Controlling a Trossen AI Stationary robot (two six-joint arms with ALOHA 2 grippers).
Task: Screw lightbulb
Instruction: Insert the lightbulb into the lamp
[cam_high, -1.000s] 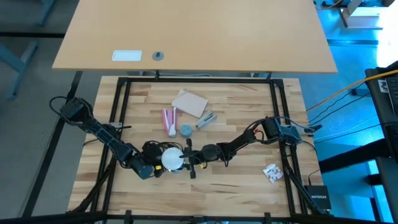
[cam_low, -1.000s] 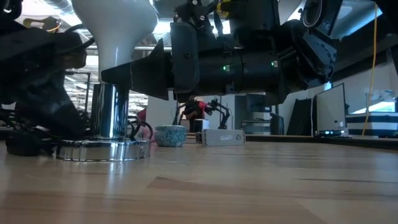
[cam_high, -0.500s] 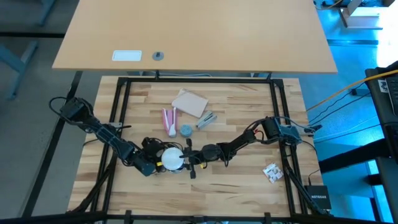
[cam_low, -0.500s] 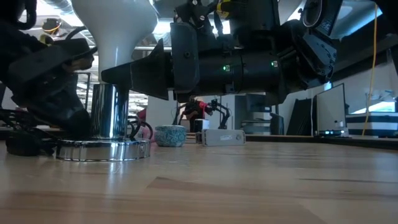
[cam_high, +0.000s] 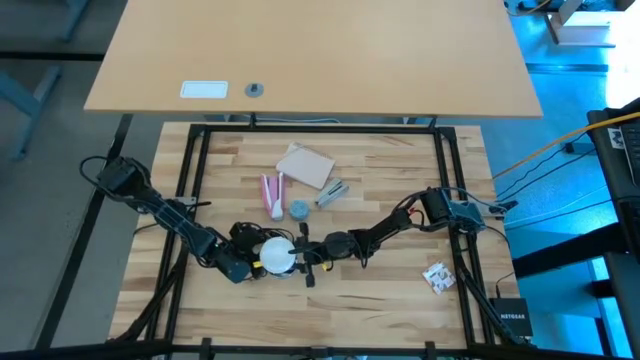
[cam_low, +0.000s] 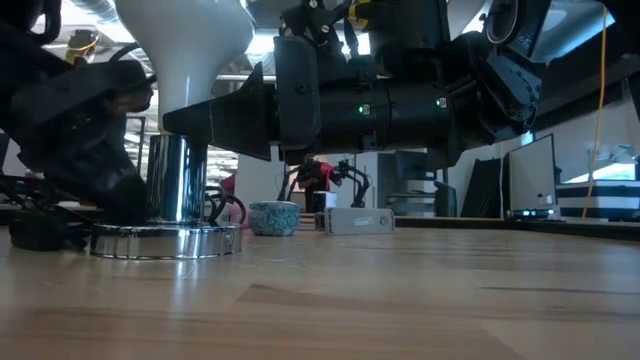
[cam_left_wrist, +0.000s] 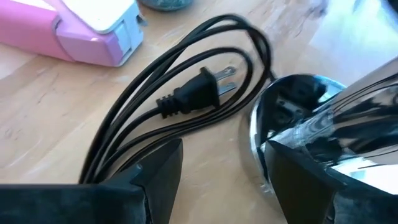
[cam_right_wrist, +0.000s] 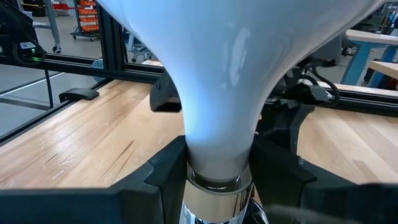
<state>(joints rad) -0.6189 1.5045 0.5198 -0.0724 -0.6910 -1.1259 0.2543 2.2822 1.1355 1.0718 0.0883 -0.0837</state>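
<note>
The lightbulb (cam_high: 277, 254) is white, dome up, with its narrow neck in a chrome socket (cam_low: 175, 180) that stands on a round chrome base (cam_low: 165, 240). My right gripper (cam_right_wrist: 214, 168) reaches in level from the table's right and is shut on the bulb's neck. On the bulb's left side my left gripper (cam_high: 252, 264) is open and slants down at the foot of the base (cam_left_wrist: 298, 124), with the lamp's black cord and plug (cam_left_wrist: 199, 90) lying ahead of its fingers. My right gripper pinches the bulb's narrow neck (cam_right_wrist: 217, 149), just above the chrome socket, between its two fingers (cam_right_wrist: 168, 168). The fingers come level from the table's right side, one on each side of the neck. The bulb stands upright in the socket. My left gripper: I cannot tell whether a finger (cam_left_wrist: 298, 180) touches the chrome base.
Beyond the lamp lie a pink object (cam_high: 270, 192), a small light-blue cap (cam_high: 299, 209), a tan flat piece (cam_high: 305, 165) and a small silver item (cam_high: 332, 192). A small packet (cam_high: 437, 276) lies near the right edge. The table's near part is bare wood.
</note>
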